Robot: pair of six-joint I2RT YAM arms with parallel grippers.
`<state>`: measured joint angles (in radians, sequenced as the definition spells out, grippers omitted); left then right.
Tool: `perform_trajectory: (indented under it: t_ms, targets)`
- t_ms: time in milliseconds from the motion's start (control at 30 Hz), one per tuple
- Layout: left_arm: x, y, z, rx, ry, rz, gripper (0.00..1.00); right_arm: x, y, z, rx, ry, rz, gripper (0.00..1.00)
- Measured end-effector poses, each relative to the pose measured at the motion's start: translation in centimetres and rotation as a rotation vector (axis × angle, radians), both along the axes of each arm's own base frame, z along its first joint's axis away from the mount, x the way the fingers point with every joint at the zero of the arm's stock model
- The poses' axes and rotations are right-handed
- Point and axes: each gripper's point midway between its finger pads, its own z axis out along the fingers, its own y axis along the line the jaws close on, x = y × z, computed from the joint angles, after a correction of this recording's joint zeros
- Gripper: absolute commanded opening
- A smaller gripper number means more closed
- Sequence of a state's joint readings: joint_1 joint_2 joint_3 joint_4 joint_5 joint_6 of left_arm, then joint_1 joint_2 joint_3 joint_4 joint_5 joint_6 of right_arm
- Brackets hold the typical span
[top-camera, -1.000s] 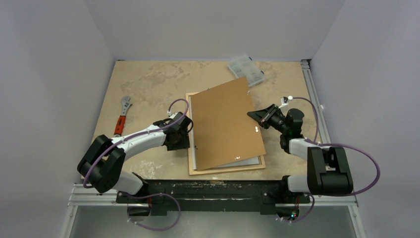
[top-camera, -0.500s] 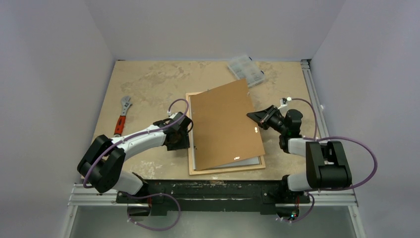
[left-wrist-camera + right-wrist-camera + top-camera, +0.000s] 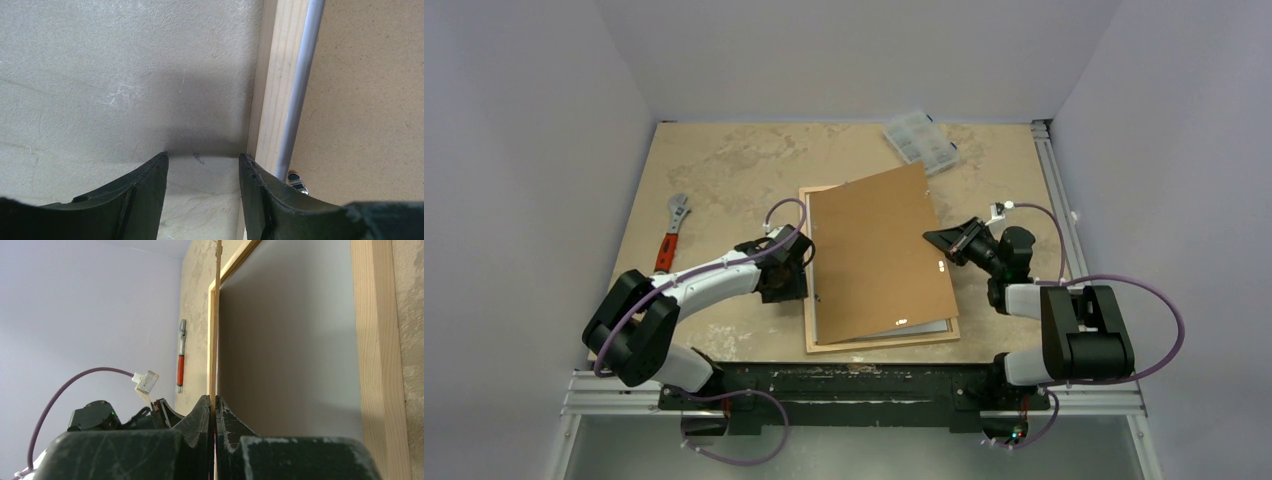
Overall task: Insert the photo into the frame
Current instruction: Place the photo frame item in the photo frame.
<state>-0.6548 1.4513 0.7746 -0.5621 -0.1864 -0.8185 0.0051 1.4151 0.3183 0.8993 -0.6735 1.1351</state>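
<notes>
Frame (image 3: 874, 341) lies flat on surface (image 3: 724, 170); my right fingers (image 3: 213, 400) pinch backing board (image 3: 879, 250) tilted over it; left fingers (image 3: 203, 157) spread beside its left rail.

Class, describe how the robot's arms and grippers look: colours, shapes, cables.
The left arm and right arm have black joint blocks and white links. A purple cable loops along each, ending in a white plug. The left gripper and right gripper have dark, tapering fingers.

Your left gripper (image 3: 202, 160) sat low over the table, jaws half apart. Your right gripper (image 3: 214, 402) pointed inward, pinched tight on the backing board (image 3: 874, 250).
</notes>
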Motion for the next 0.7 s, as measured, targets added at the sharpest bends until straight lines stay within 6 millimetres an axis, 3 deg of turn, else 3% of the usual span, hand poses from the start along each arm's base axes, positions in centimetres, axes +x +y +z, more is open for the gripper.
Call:
perform_trajectory:
  t_ms: [700]
  targets:
    - [0.8, -0.5, 0.1, -0.05, 0.007, 0.0, 0.53, 1.0, 0.2, -0.1, -0.051, -0.044, 0.046, 0.0]
